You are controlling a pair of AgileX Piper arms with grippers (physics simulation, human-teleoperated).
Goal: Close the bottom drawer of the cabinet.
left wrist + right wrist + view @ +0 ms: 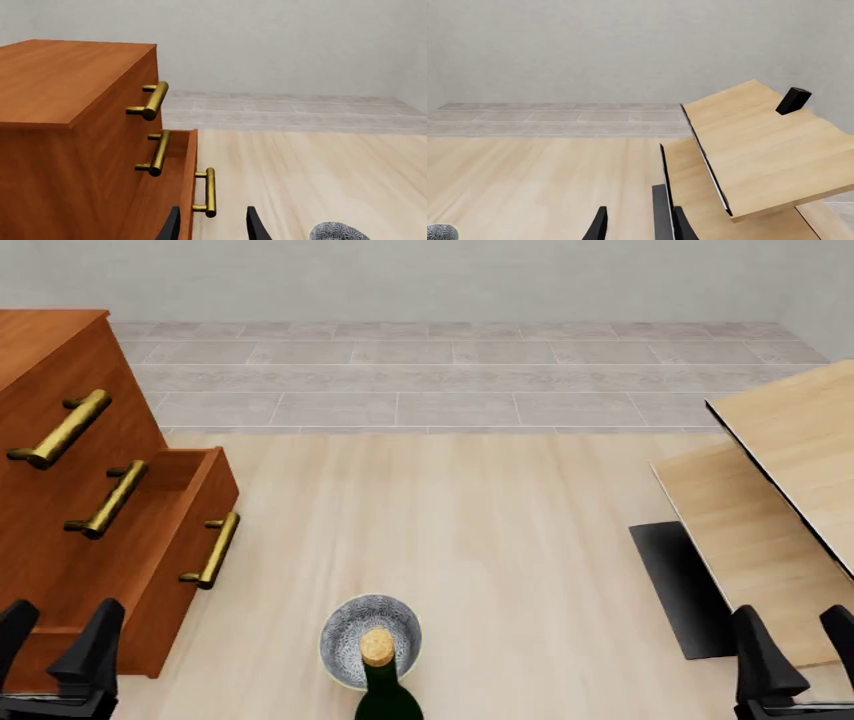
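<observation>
Standing before the bottom drawer (160,570): bottle (383,688), grey bowl (350,628).

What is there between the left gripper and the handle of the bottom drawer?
Nothing: in the left wrist view the left gripper is open, and only bare air separates it from the brass handle of the bottom drawer.
</observation>
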